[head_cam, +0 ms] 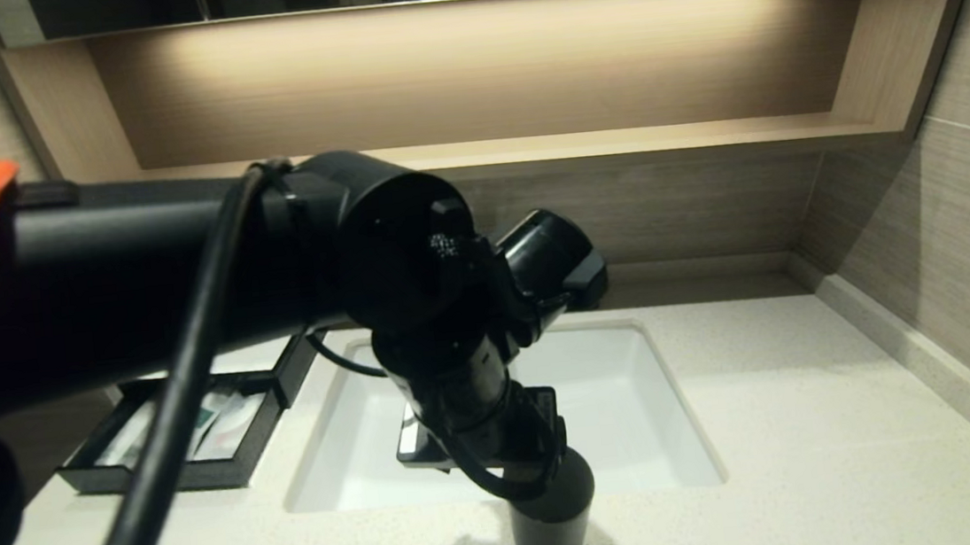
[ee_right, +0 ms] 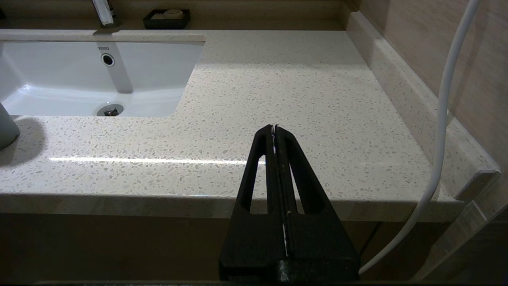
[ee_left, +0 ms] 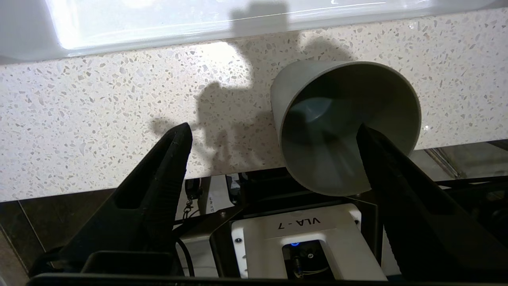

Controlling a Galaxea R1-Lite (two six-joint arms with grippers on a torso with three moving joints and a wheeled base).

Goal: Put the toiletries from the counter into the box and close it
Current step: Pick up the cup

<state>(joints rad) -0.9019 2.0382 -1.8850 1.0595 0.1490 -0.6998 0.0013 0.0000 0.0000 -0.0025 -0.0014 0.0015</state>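
The box (head_cam: 168,477) stands at the counter's (head_cam: 819,418) back left, mostly behind my left arm, with its black drawer pulled out. Pale toiletries (head_cam: 223,418) with green marks lie in the drawer. My left arm reaches down to the counter's front edge. In the left wrist view my left gripper (ee_left: 273,128) is open above that edge. One of its fingers (ee_left: 381,167) overlaps the rim of an upright grey cup (ee_left: 345,123), and nothing is held. My right gripper (ee_right: 274,128) is shut and empty, low at the counter's front right edge.
The white sink (head_cam: 643,435) is set into the middle of the counter. The grey cup (head_cam: 550,529) stands in front of it. A tap (ee_right: 104,12) and a black soap dish (ee_right: 166,18) are at the back. A white cable (ee_right: 444,119) hangs at the right, by the wall.
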